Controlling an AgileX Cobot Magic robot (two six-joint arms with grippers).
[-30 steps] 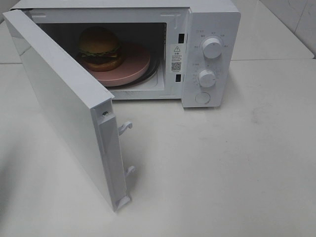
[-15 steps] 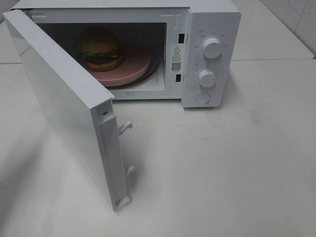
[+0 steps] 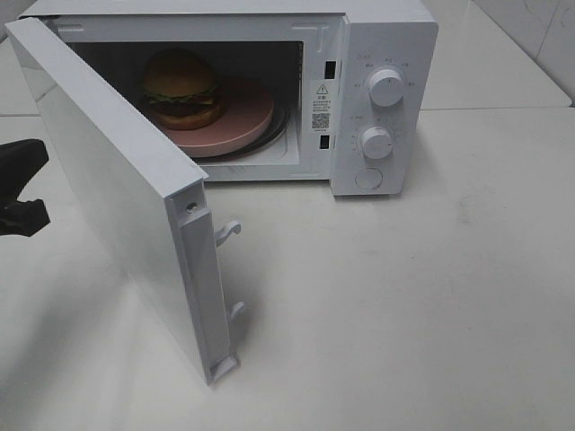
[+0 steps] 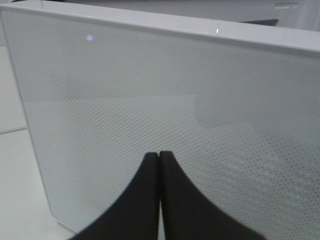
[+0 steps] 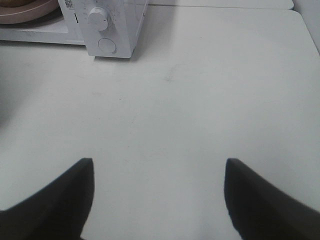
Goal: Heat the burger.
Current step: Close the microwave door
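Since the earlier frame, the left gripper has entered the exterior high view at its left edge, beside the outer face of the door. Nothing else has changed position.

Exterior high view: the microwave stands at the back of the table. Its door is swung wide open toward the left. The burger sits inside the cavity on the plate, on the plate's left part. Two knobs are mounted one above the other on the right-hand panel. The right gripper is not visible in this view.

Left wrist view: the left gripper has its fingers pressed together, with nothing between them. The tips face the dotted outer panel of the door. They appear to be at or just short of the panel; contact cannot be confirmed.

Right wrist view: the right gripper has its fingers spread wide and holds nothing. It hangs over bare table, well apart from the microwave. One knob and an edge of the plate are visible.
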